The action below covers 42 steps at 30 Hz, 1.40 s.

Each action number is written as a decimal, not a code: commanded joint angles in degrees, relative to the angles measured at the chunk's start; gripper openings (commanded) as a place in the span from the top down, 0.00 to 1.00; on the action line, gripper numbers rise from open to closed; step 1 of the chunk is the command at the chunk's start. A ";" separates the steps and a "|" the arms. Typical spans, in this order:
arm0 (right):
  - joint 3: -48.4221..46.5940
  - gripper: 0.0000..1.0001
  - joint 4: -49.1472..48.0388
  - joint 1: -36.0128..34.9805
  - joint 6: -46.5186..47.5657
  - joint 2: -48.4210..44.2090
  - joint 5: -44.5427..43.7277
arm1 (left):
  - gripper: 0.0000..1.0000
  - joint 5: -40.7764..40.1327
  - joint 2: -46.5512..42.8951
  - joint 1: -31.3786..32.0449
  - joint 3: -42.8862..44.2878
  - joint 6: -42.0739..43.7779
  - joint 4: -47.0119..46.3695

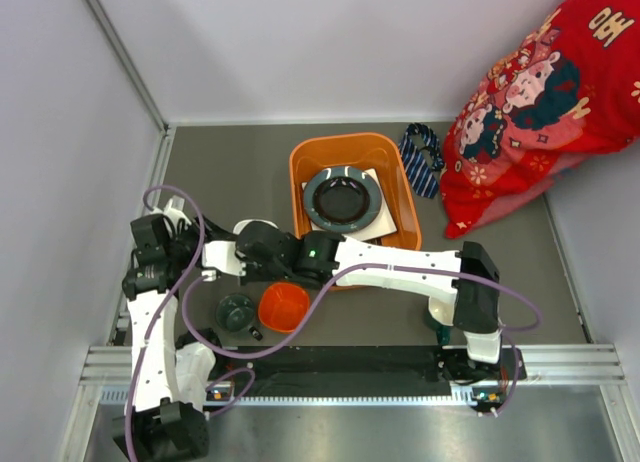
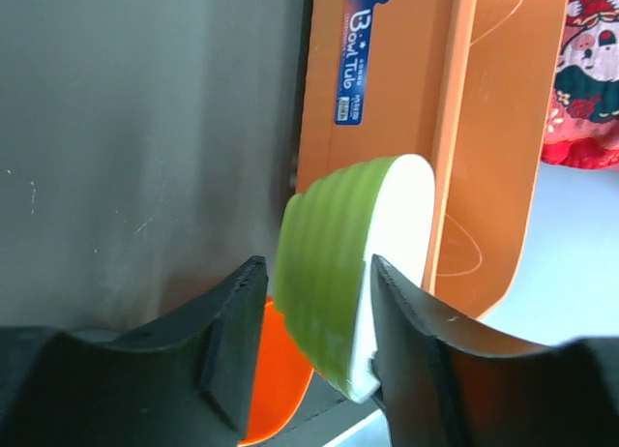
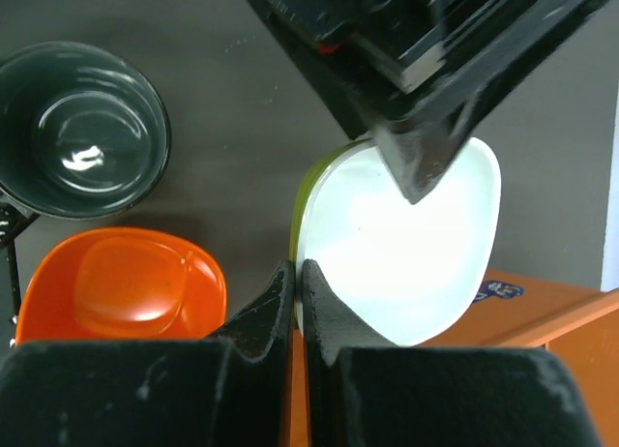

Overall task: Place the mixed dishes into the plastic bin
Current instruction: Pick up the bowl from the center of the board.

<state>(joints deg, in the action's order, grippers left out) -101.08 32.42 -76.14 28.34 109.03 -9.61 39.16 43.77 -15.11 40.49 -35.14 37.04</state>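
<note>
A green ribbed bowl, white inside (image 2: 338, 273), is held tipped on its side just left of the orange plastic bin (image 1: 300, 172). My right gripper (image 3: 298, 271) is shut on its thin rim. My left gripper (image 2: 317, 273) straddles the bowl's wall. One of its fingers (image 2: 406, 321) rests against the white inside, and the other stands a little off the green outside. Inside the bin lie a white square plate (image 1: 385, 222) and, on top of it, a round blue-grey plate (image 1: 342, 197). An orange bowl (image 1: 283, 307) and a dark teal cup (image 1: 237, 312) sit on the table near the arms.
A striped blue necktie (image 1: 420, 160) lies right of the bin. A red patterned cloth (image 1: 540, 92) bundle sits at the far right. Grey walls close the left and back. The bin's labelled side wall (image 2: 387, 79) is close to the held bowl.
</note>
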 commanded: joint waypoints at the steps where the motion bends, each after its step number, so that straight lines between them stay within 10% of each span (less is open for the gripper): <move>1: -4.48 1.00 -1.93 -1.03 0.40 -2.86 1.08 | 0.51 0.22 0.09 0.35 -1.03 1.30 -1.53; 16: -4.66 1.00 -0.87 -1.12 0.14 -3.83 2.75 | 1.00 0.13 1.58 0.79 -1.03 1.39 -2.76; 22: -5.10 0.97 0.01 -1.03 0.05 -3.39 3.37 | 1.00 -0.31 1.58 0.79 -1.11 1.21 -2.85; 29: -3.52 0.50 -1.57 -1.03 -1.35 -5.31 3.72 | 1.00 -0.22 2.11 0.70 -1.03 1.03 -3.29; 42: 8.34 0.43 -0.70 -2.78 -14.52 -17.71 11.89 | 1.00 -1.54 4.48 1.05 -3.31 -1.95 -9.35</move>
<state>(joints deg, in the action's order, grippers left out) -96.88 32.45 -76.51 20.60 97.08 -1.78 37.63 46.83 -14.15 37.34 -35.31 33.67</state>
